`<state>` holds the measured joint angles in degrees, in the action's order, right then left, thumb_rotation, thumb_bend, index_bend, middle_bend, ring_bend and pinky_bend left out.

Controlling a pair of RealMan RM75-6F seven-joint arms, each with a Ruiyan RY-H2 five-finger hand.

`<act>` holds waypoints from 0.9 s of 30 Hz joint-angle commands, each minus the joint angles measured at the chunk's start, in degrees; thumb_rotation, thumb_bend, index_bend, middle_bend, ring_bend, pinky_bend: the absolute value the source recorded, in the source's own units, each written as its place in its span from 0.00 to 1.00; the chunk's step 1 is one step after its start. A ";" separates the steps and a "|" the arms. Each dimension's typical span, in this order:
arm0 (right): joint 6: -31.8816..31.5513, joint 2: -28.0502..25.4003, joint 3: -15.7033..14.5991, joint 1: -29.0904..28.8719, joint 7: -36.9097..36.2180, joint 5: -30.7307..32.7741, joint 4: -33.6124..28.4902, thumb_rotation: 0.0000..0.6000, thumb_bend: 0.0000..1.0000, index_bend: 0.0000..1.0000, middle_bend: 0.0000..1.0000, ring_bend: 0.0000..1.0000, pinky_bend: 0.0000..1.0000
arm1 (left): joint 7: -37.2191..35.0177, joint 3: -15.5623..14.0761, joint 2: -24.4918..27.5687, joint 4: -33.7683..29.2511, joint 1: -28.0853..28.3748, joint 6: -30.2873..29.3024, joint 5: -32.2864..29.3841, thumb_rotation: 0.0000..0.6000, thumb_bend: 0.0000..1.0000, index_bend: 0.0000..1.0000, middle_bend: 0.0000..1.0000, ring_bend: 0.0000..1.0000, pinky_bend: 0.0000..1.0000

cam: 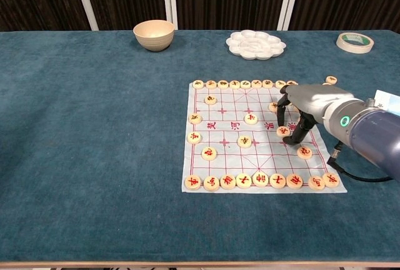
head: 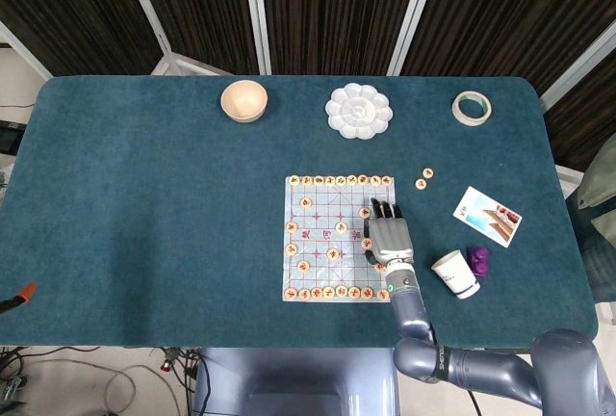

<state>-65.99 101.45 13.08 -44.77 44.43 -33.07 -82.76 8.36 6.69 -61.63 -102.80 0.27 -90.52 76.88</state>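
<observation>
A Chinese chess board (head: 332,238) printed on a pale sheet lies on the teal table right of centre, with round wooden pieces along its near and far rows and several scattered between. My right hand (head: 388,236) rests on the board's right side, palm down. In the chest view the right hand (cam: 306,104) is arched with its fingertips pointing down at the board, straddling one piece (cam: 284,131) that lies flat there. Nothing is lifted off the sheet. My left hand shows in neither view.
A tan bowl (head: 243,100), a white flower-shaped palette (head: 358,111) and a tape roll (head: 472,107) stand along the far edge. Right of the board lie two loose pieces (head: 423,178), a card (head: 487,215), a tipped paper cup (head: 455,273) and a purple object (head: 478,260).
</observation>
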 commanded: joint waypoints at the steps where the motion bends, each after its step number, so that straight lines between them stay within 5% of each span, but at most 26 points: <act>1: 0.03 0.12 0.10 -0.01 0.03 0.08 0.18 1.00 0.38 0.49 0.00 0.00 0.09 | 0.03 0.00 -0.01 0.01 0.02 0.02 -0.01 1.00 0.00 0.05 0.00 0.00 0.00; 27: 0.90 -2.82 1.74 -1.07 2.66 2.95 -3.27 1.00 0.38 0.55 0.00 0.00 0.09 | 0.07 0.06 0.07 -0.09 -0.09 -0.27 -0.02 1.00 0.00 0.06 0.00 0.00 0.00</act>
<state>-65.20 98.92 14.64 -45.66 46.80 -30.41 -85.73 8.43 6.76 -61.56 -102.89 0.18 -90.80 76.85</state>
